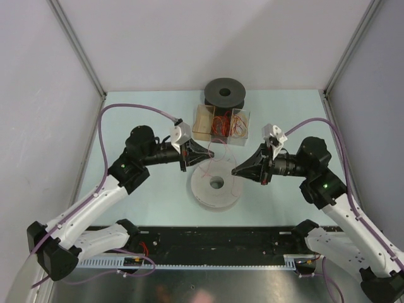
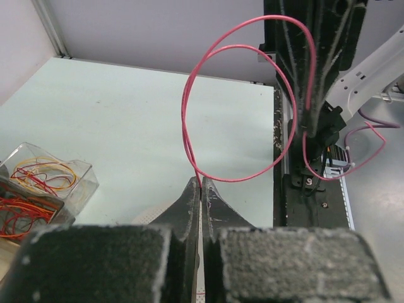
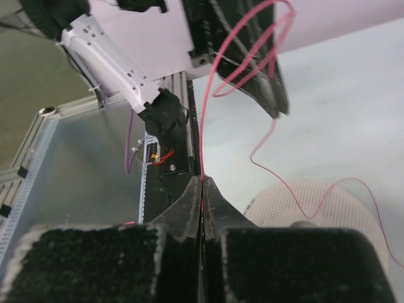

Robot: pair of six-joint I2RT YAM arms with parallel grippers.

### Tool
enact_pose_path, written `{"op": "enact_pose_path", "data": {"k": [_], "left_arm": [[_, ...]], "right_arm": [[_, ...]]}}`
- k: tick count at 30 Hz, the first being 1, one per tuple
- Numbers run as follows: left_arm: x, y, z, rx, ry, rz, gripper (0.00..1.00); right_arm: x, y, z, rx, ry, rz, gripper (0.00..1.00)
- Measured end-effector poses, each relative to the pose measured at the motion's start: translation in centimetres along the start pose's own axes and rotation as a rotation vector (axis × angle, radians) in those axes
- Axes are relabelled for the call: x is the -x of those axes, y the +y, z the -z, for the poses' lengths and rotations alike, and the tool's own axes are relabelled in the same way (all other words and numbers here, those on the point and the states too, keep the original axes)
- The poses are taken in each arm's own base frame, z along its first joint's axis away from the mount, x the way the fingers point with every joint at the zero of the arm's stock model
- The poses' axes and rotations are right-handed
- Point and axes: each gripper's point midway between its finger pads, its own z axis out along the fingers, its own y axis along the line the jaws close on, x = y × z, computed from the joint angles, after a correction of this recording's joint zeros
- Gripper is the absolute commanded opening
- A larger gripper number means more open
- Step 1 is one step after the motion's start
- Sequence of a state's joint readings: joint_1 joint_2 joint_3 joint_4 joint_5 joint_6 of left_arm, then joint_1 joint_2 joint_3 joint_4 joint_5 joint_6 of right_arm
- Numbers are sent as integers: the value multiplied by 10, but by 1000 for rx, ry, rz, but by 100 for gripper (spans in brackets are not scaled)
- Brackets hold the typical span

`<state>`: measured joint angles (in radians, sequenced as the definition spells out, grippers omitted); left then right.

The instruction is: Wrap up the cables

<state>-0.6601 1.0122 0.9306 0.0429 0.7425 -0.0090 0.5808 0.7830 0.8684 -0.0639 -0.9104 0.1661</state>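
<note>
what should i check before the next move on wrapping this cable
1. Left claw grip on the thin pink wire: ok, shut on it.
2. Right claw grip on the wire: ok, shut on it.
3. Loop formed: ok, two overlapping turns stand above the left claw.
4. Loose tail free of snags: cannot tell; it trails over the white perforated plastic disc.
5. Claws apart from each other: ok in the top view.
6. Clear plastic box of red and orange wires untouched: ok, beside the left claw, apart.
</note>
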Motion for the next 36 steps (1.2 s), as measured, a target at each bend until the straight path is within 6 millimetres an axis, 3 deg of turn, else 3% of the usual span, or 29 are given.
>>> {"op": "enact_pose_path", "data": {"k": [5, 9, 15, 21, 26, 36], "left_arm": [[0, 2, 2, 8, -1, -9, 0], [-3, 2, 4, 17, 3, -41, 0], [-12, 12, 5, 63, 33, -65, 0], [-35, 20, 1, 87, 105, -34, 0], [-43, 15, -2, 79, 134, -21, 0], [-30, 1, -4, 17, 109, 7, 0]], "right_arm": [[3, -21, 13, -88, -14, -112, 0], [24, -33, 17, -123, -92, -204, 0], [55, -29, 9, -65, -184, -317, 0], [93, -28, -1, -41, -278, -352, 0], [118, -34, -8, -73, -376, -321, 0], [110, -28, -38, -174, -390, 17, 0]]}}
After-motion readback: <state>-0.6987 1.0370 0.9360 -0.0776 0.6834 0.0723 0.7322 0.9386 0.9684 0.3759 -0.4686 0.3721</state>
